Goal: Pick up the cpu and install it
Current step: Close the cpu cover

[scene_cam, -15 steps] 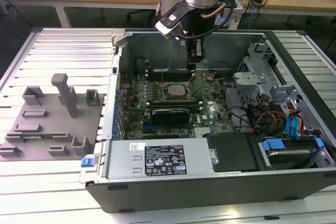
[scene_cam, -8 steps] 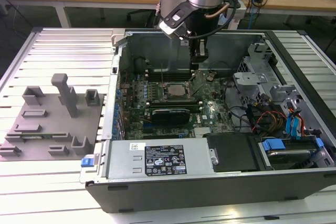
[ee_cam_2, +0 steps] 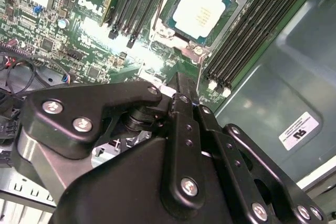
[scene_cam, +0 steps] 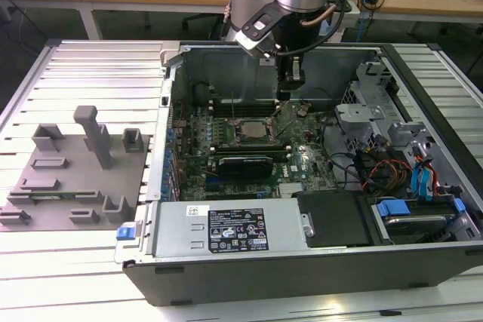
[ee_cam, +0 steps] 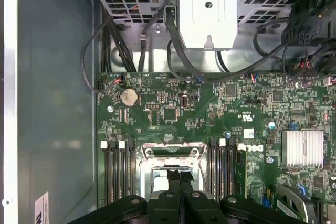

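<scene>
The cpu [ee_cam_2: 204, 8], a small square chip with a silvery top, lies flat in the socket on the green motherboard [ee_cam_2: 94, 51] inside the open computer case [scene_cam: 302, 277]. In the exterior view the cpu [scene_cam: 257, 128] sits mid-board. My gripper [scene_cam: 287, 94] hangs above the board, a little to the exterior view's right of the socket and farther back. Its black fingers [ee_cam: 176, 178] are pressed together with nothing between them, and they cover part of the socket frame [ee_cam: 171, 152]. In the second wrist view the gripper [ee_cam_2: 182, 88] is apart from the chip.
A grey plastic tray with upright posts [scene_cam: 75, 179] lies on the slatted table at the exterior view's left. Memory slots [ee_cam_2: 252, 30] flank the socket. A power supply [scene_cam: 234, 231], a metal drive cage [scene_cam: 370, 111] and loose cables [scene_cam: 385, 171] crowd the case.
</scene>
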`<state>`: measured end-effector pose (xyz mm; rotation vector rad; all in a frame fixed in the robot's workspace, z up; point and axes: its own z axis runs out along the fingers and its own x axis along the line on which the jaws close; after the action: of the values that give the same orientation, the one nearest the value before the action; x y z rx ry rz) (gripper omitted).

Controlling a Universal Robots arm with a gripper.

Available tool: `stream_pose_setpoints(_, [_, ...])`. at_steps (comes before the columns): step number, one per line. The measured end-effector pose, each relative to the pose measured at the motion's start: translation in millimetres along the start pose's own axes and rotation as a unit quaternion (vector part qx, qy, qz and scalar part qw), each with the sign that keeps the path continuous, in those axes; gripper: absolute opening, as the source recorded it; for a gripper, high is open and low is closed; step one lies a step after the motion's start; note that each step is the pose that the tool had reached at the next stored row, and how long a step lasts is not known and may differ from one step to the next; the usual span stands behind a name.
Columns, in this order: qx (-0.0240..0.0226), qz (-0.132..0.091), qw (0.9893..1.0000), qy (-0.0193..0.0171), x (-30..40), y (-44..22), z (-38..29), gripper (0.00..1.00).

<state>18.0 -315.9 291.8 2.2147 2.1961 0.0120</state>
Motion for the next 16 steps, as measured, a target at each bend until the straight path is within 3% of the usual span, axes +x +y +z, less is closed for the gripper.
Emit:
stream_pose_setpoints(2, [0.0,0.0,1.0,0.0,0.0,1.8,0.0,0.11])
stream_pose_setpoints(12, [0.0,0.0,1.0,0.0,0.2,26.5,0.6,0.11])
stream_pose_setpoints(16, [0.0,0.0,1.0,0.0,0.2,29.1,0.7,0.11])
